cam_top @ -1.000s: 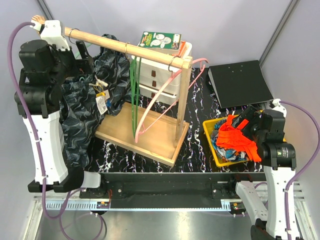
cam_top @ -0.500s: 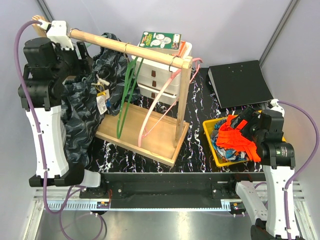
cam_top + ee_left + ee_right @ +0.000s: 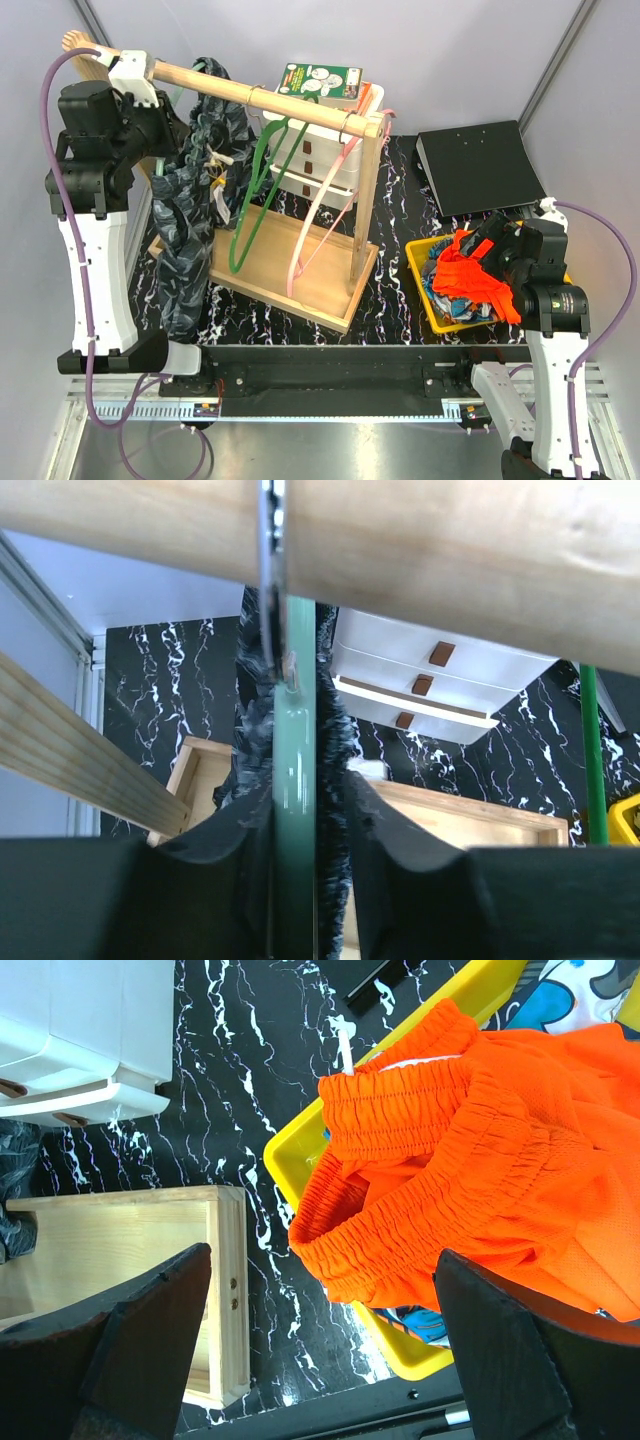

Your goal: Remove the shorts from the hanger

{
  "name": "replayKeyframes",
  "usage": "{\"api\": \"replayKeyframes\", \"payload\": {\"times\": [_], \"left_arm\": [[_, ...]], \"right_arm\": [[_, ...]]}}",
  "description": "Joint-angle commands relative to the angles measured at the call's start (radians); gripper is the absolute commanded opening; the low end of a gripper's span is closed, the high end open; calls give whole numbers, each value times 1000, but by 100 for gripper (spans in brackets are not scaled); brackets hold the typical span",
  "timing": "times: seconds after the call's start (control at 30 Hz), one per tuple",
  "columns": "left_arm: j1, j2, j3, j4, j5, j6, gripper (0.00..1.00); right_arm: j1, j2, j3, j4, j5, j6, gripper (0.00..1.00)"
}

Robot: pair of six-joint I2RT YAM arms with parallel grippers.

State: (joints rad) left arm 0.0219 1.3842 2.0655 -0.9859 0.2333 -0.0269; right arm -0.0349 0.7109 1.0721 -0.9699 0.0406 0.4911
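Smooth pale wooden rail, glossy green plastic hanger, soft dark patterned cloth shorts, matt orange mesh shorts, glossy yellow plastic bin, black white-veined tabletop.

You can judge the left gripper: the green hanger is between its fingers, cropped at the frame bottom.

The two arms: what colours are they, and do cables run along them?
Both have white links and black joint housings. The left arm carries a purple cable looping outside it; the right arm has a second purple cable. The fingers are matte black.
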Motion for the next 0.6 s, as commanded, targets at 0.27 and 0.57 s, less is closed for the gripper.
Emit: {"api": "replayKeyframes", "payload": {"times": [0.27,0.57], "left_arm": [[0,-42,33,92,21,-77,0],[0,-109,36,156,-35,-133,0]], "right_arm": [[-2,-5,3,31,-22,3,100],[-2,1,17,27,-24,-3,100]]}}
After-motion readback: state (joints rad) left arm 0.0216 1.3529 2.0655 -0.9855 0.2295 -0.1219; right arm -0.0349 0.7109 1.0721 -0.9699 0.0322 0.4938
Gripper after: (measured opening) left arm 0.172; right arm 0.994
